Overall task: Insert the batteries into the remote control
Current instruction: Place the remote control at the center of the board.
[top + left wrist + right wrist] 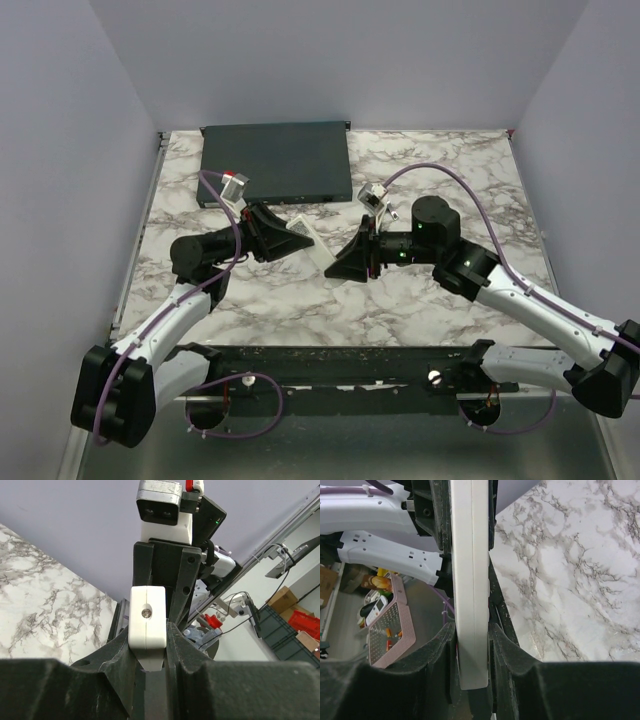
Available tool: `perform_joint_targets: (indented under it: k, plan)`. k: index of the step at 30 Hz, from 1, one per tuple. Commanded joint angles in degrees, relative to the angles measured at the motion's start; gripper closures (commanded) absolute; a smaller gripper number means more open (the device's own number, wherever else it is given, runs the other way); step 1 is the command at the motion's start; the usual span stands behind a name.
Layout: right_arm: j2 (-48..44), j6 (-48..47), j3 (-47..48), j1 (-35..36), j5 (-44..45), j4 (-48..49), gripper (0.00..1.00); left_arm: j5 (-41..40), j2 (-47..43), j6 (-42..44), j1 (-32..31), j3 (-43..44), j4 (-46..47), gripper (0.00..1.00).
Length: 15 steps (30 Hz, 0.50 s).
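Your left tool is clamping one end of the slim white plastic remote control, with its fingers pressing in from both sides. Your right tool is hugging the opposite end. Its fingers are lying against both sides of the bar, so it is reading as closed on it.

Seen from overhead, the remote is hanging above the marbled tabletop, bridging the two tools near the middle. Its long axis is running from about 11 o'clock, at the left tool, down to 5 o'clock, at the right tool. Neither arm is nearer, since both are already gripping it.

The right wrist camera is looking along one long edge with a seam, so you cannot tell which way the back cover is facing. The batteries are partly showing on the tabletop, just behind your right tool, and you are likely going to need one tool free to fetch them. Farther off, at 12 o'clock, the large flat dark-grey box is lying on the tabletop.
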Motion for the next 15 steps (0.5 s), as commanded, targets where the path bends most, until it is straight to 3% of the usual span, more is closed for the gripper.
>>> perform_joint_targets:
  k: [1, 3, 5, 6, 10, 15]
  plan:
    - [-0.4, 1.9, -2.0, 0.1, -1.6, 5.8, 0.99, -0.2, -0.8, 0.1, -0.2, 0.9, 1.3, 0.69]
    - [-0.3, 3.0, -2.3, 0.1, -1.3, 8.1, 0.99, -0.1, -1.2, 0.4, -0.2, 1.0, 0.3, 0.48]
    - [-0.8, 4.7, -2.8, 0.1, 0.2, 10.2, 0.99, -0.2, -1.8, 1.2, -0.2, 1.2, -1.7, 0.14]
    - [-1.5, 5.5, -3.4, 0.1, 1.2, 11.5, 0.99, -0.3, -2.2, 2.1, -0.2, 1.3, -3.8, 0.03]
    - [-5.0, 4.5, -4.6, 0.1, 11.0, 10.9, 0.99, -2.6, -5.3, 8.4, -0.1, 2.0, -16.5, 0.01]
    - [-7.0, 0.0, -2.0, 0.1, 30.6, -0.9, 0.99, -13.7, -10.7, 23.2, -0.1, 7.7, -49.2, 0.02]
